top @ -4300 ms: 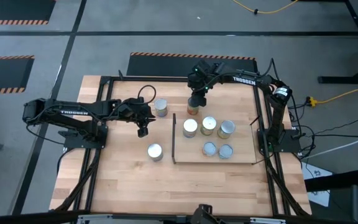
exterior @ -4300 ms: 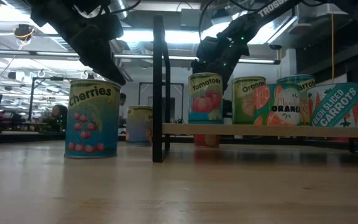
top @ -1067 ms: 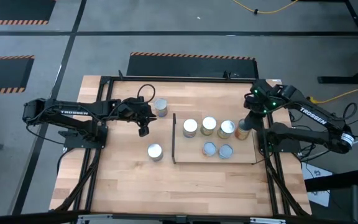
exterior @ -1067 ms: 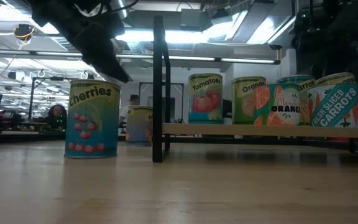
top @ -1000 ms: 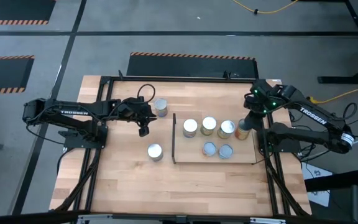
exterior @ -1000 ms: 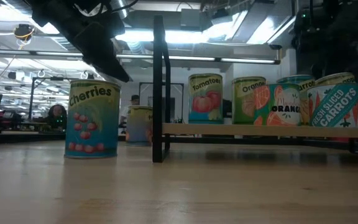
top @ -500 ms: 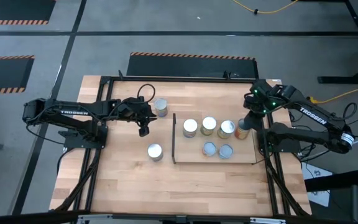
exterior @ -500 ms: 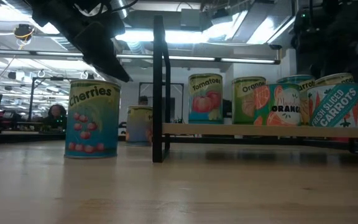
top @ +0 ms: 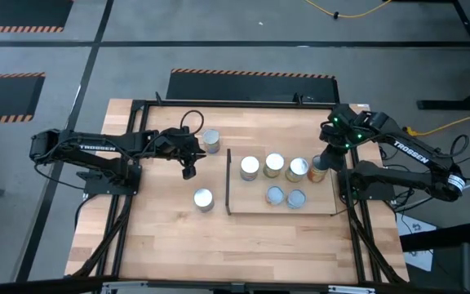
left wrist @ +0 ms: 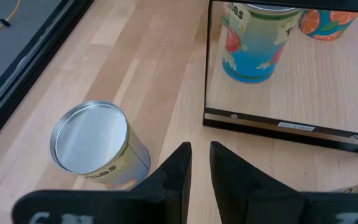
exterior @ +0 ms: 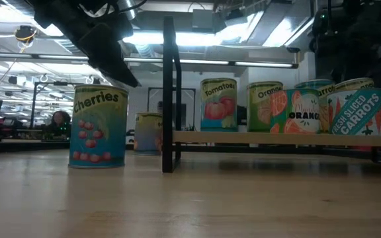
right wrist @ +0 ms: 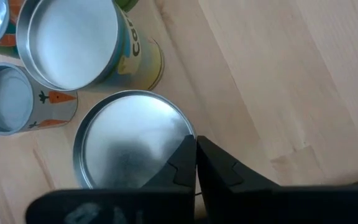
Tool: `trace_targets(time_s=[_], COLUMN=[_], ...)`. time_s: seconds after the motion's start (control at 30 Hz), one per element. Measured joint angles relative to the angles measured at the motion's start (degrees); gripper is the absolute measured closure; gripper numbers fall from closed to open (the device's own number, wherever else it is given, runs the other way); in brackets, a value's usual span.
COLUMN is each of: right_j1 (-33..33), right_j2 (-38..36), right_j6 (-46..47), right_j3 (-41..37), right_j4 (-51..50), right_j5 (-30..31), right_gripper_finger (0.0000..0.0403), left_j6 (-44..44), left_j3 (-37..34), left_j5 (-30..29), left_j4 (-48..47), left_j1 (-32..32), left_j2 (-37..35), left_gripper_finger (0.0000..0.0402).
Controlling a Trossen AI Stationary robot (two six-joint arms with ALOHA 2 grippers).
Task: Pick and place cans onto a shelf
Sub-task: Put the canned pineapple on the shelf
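Cans filled much of the shelf (top: 321,202), right of centre in the high view: three in a back row, two (top: 275,195) in front, and a sixth can (top: 317,174) at the right end of the back row. The right gripper (top: 325,159) hovered directly over that sixth can; in the right wrist view its fingers (right wrist: 185,163) were pressed together over the silver lid (right wrist: 129,143), gripping nothing. Two more cans stood off the shelf on the table (top: 153,229), one (top: 210,140) upper centre, one (top: 203,198) lower. The left gripper (top: 186,170) hung between them, fingers (left wrist: 178,168) slightly parted and empty, beside the shelf's dark panel (top: 228,181).
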Motion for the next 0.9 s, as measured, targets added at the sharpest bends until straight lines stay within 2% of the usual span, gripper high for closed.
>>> trace_targets(time_s=[0.9], right_j1=[0.0], right_j2=[0.0], right_j6=[-0.1], right_j3=[0.0], right_j4=[0.0], right_j5=[0.1], right_gripper_finger=[0.0388], left_j6=[-1.3], left_j3=[0.0], left_j5=[0.0], left_j4=[-0.2], left_j1=[0.0], left_j2=[0.0], left_gripper_finger=[0.0349])
